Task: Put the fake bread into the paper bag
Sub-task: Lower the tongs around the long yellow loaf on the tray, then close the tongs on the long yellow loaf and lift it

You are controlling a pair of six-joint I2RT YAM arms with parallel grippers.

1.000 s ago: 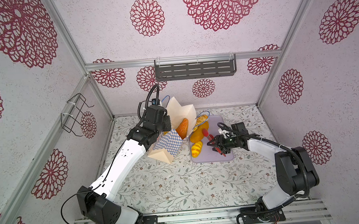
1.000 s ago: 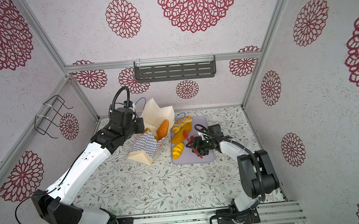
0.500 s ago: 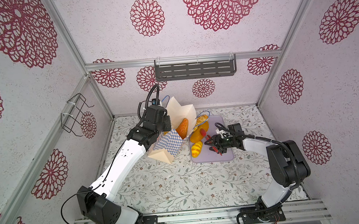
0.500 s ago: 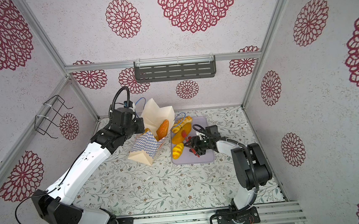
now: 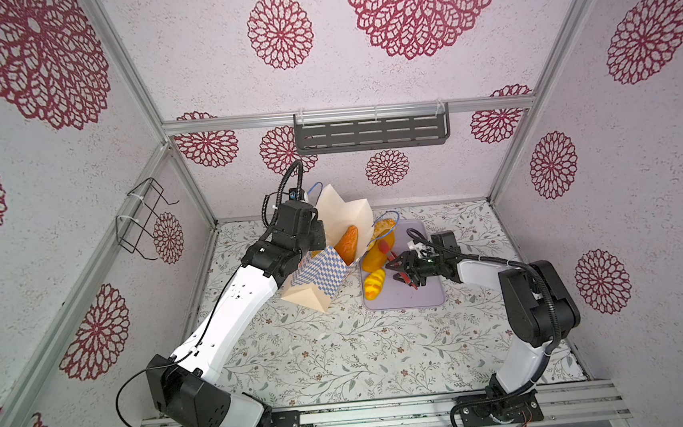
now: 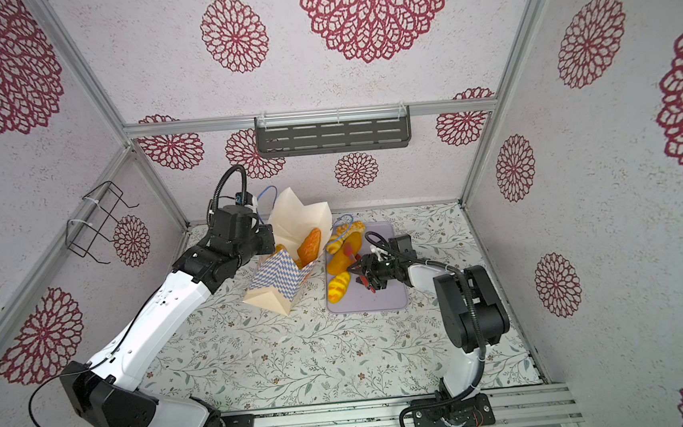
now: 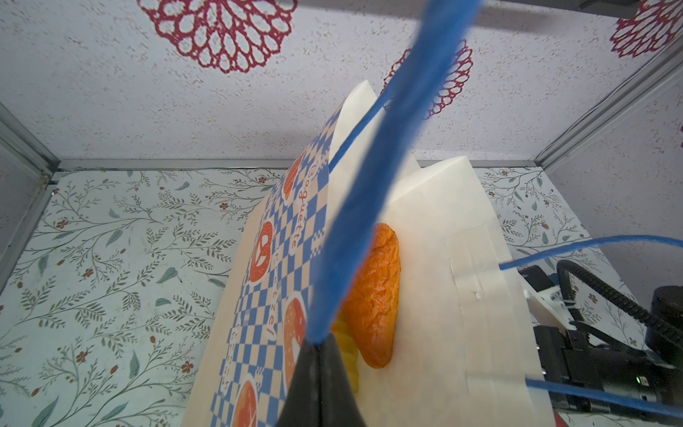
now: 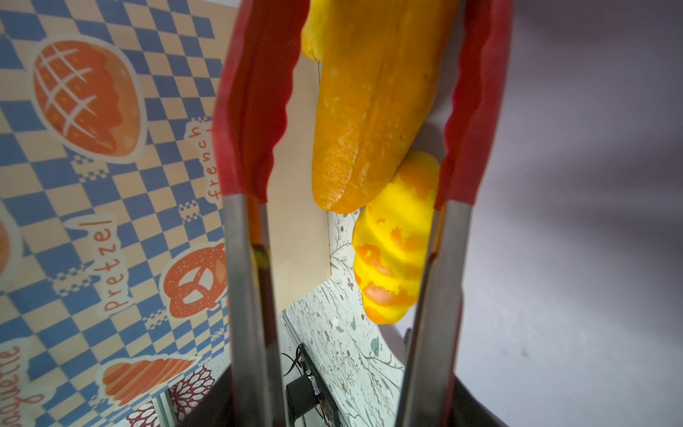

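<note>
Cream and blue-checked, the paper bag [image 5: 320, 271] leans on the table [image 5: 342, 356] just left of the lilac tray [image 5: 425, 295], its mouth open, with one orange loaf [image 5: 347, 245] already poking out of it. The left tool [image 7: 319, 366] is clamped on the bag's blue cord handle [image 7: 369, 192], holding the mouth up. The right tool [image 5: 412, 266] grips a pair of red-tipped tongs [image 8: 255, 111], whose tips gape on either side of a long orange loaf [image 8: 369, 111] on the tray, with a small yellow ridged roll [image 8: 393, 240] touching that loaf; nothing is pinched yet. A braided pastry [image 5: 385, 224] lies at the tray's far end. The step in hand looks like picking the next piece: the move probably calls for squeezing the tongs on the long loaf, lifting, and carrying it left into the bag without knocking the rim.
</note>
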